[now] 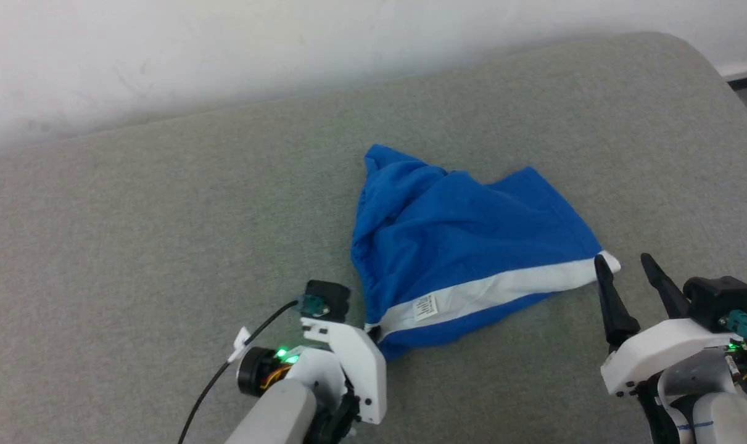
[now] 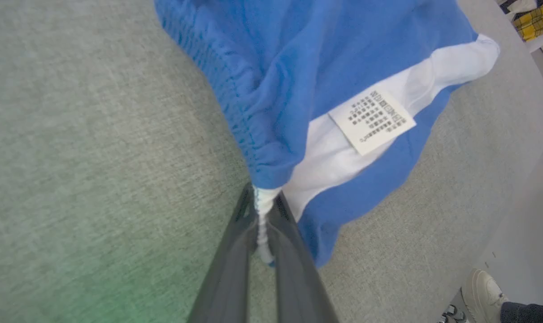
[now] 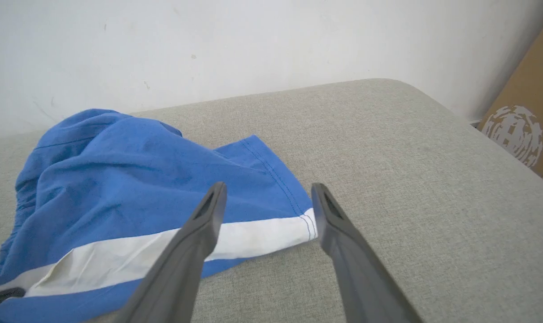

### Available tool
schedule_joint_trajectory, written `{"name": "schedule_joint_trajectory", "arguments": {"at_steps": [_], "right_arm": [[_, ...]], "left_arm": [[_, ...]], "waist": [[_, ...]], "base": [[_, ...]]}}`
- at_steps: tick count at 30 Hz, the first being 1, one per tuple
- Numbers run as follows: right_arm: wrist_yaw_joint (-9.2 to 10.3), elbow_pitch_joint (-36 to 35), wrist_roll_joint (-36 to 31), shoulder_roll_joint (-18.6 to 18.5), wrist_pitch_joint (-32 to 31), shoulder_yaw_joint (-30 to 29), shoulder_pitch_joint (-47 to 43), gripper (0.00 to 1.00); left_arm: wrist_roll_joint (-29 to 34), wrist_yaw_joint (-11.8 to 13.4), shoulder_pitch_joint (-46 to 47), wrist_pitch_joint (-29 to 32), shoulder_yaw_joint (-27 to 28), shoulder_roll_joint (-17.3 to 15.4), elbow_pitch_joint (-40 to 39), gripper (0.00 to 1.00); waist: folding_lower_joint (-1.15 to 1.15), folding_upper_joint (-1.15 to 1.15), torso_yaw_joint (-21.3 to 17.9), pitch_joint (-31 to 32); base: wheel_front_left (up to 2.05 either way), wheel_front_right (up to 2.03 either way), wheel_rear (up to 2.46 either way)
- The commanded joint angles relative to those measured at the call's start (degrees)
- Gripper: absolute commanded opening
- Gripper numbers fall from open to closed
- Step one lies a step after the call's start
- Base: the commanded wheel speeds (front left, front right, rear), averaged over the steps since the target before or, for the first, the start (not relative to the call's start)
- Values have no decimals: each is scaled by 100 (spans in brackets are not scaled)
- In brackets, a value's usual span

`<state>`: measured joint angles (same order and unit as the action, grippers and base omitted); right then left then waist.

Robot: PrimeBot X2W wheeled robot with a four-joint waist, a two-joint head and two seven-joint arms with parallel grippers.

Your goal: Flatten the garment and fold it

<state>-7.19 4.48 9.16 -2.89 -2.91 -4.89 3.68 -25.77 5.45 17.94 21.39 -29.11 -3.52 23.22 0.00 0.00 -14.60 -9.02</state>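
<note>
The garment (image 1: 466,240) is a pair of royal-blue shorts, lying crumpled on the grey cushion (image 1: 163,246) with a white side stripe along its near edge and a small white label (image 1: 425,307). My left gripper (image 1: 373,333) is shut on the garment's waistband corner, and the left wrist view shows the white end of the stripe pinched between its fingers (image 2: 235,251) below the label (image 2: 372,121). My right gripper (image 1: 626,265) stands open beside the stripe's hem corner. In the right wrist view that corner (image 3: 305,224) lies just below and between its spread fingertips (image 3: 269,190).
A white wall (image 1: 225,49) runs behind the cushion. The cushion's rounded edge falls away at the right, where a cardboard box (image 3: 522,125) stands. A person's pale shoe (image 2: 482,289) is on the floor past the near edge. Yellow checked cloth (image 2: 538,20) lies beyond it.
</note>
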Motion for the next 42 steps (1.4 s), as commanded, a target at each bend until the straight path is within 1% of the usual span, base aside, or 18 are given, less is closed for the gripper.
{"name": "schedule_joint_trajectory", "arguments": {"at_steps": [1, 7, 11, 14, 18, 24, 27, 28, 29, 30, 31, 32, 37, 40, 42], "right_arm": [[-30, -45, -13, 2, -8, -17, -40, 100], [-30, 17, -110, 2, -108, -250, -27, 100], [-30, 269, -148, 2, -547, -233, -19, 100], [-30, 435, -80, 2, -970, -28, 28, 100], [-30, 603, 131, 2, -1744, 256, -29, 100], [-30, 708, -77, 2, -2941, 430, -277, 100], [-30, 580, -81, 2, -3530, 521, -461, 100], [-30, 520, -58, 2, -3707, 545, -522, 93], [-30, 450, -20, 2, -3875, 576, -578, 46], [-30, 359, 27, 2, -3994, 604, -620, 39], [-30, 236, 51, 2, -4015, 601, -631, 4], [-30, 124, 40, 2, -3993, 578, -626, 0], [-30, -184, 16, 2, -3803, 502, -478, 0], [-30, -375, -73, 2, -3618, 452, -187, 0], [-30, -480, -169, 2, -3570, 453, 82, 0]], "left_arm": [[-78, 135, -225, -130, 120, -104, -53, 0], [-199, 438, -622, -380, 533, -418, -531, 0], [-258, 551, -859, -358, 670, -591, -845, 0], [-282, 582, -960, -326, 673, -626, -1028, 0], [-323, 587, -1023, -311, 641, -598, -1165, 0], [-352, 545, -1043, -353, 567, -550, -1198, 0], [-359, 529, -1031, -365, 542, -542, -1190, 0], [-368, 523, -1029, -373, 542, -543, -1185, 0], [-369, 521, -1026, -383, 541, -547, -1180, 0], [-370, 520, -1025, -392, 540, -551, -1174, 0], [-373, 514, -1023, -408, 539, -554, -1176, 0], [-367, 514, -1014, -448, 546, -558, -1189, 0], [-383, 464, -944, -638, 614, -589, -1297, 0], [-368, 373, -804, -777, 682, -691, -1454, 0], [-407, 264, -652, -803, 737, -769, -1602, 0]], "waist": [[0, 0, 142, 44], [0, 0, 479, 51], [0, 0, 686, 26], [0, 0, 817, -2], [0, 0, 945, -32], [0, 0, 1036, -74], [0, 0, 1058, -82], [0, 0, 1055, -83], [0, 0, 1049, -83], [0, 0, 1042, -81], [0, 0, 1031, -78], [0, 0, 1015, -72], [0, 0, 940, -60], [0, 0, 882, -62], [0, 0, 846, -88]], "base": [[0, 0, 0], [0, 0, 0], [0, 0, 0], [0, 0, 0], [0, 0, 0], [0, 0, 0], [0, 0, 0], [0, 0, 0], [0, 0, 0], [0, 0, 0], [0, 0, 0], [0, 0, 0], [0, 0, 0], [0, 0, 0], [0, 0, 0]]}}
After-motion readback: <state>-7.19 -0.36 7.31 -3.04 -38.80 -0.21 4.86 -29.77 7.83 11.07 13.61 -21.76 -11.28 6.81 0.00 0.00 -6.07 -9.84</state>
